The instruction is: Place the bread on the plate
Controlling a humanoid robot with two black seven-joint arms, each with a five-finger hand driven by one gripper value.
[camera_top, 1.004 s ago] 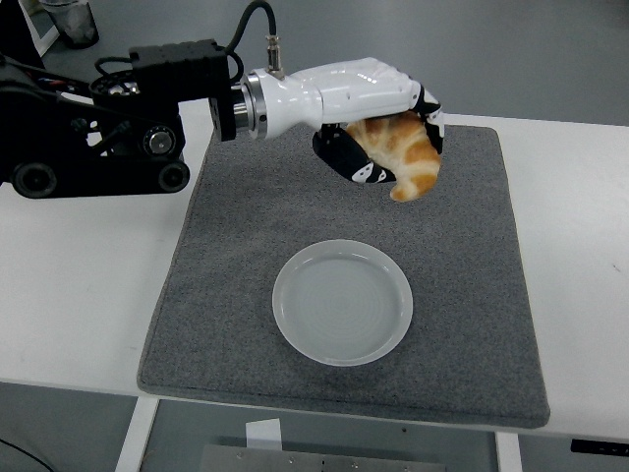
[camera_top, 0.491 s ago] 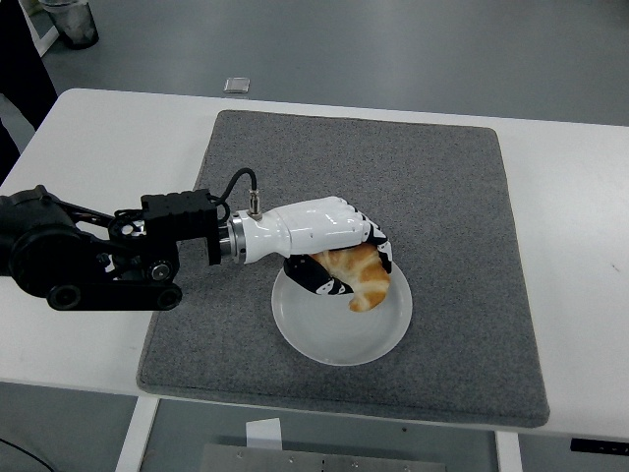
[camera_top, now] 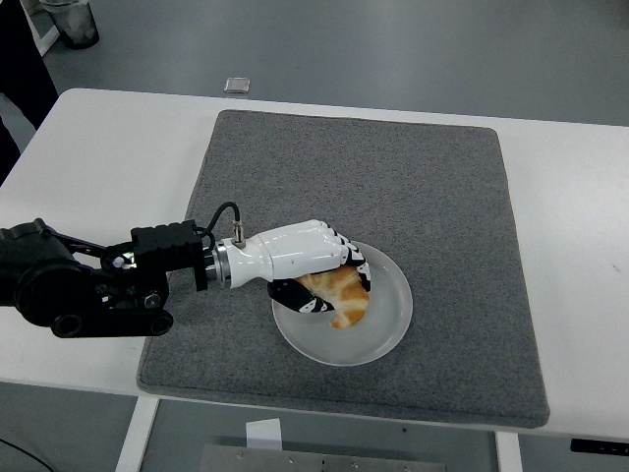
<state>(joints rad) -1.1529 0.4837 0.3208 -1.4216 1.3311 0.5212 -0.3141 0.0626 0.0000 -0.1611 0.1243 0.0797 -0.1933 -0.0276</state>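
One view only, from the head: the left hand [camera_top: 313,267] is reaching in over the plate [camera_top: 391,315], fingers curling around the bread [camera_top: 339,293], which is sitting low over the plate's left half, seemingly touching it. The plate is lying on the mat [camera_top: 432,187]. Opening unevenly could drag the bread over the left rim; pressing down could tip the plate.

robot hand [camera_top: 313,270] lowered, drew left | bread [camera_top: 339,293] now on plate [camera_top: 389,324]
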